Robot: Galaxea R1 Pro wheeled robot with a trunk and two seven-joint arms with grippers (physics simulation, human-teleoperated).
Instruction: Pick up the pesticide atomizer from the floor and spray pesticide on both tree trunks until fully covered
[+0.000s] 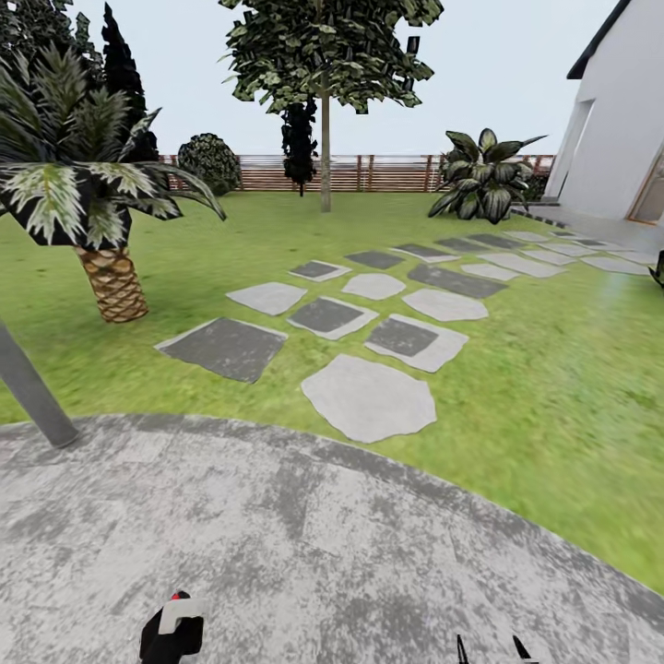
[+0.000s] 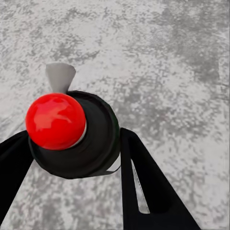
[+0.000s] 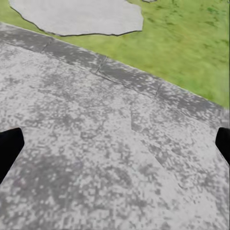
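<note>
My left pincer (image 2: 72,148) grips the dark-grey cylindrical pesticide atomizer (image 2: 88,143), over the blotched grey concrete floor (image 1: 323,544).

Ahead lie green lawn (image 1: 553,387), grey stepping slabs (image 1: 369,397), a striped-leaf palm (image 1: 83,184) and, by the brown slat fence (image 1: 387,172), a tall tree with a straight tan-grey trunk (image 1: 325,152). A grey pole (image 1: 32,387) leans near my left. The atomizer's glossy red cap button (image 2: 55,120) faces me; I can read no writing. My right pincer (image 3: 115,143) hangs wide, holding nothing.
</note>
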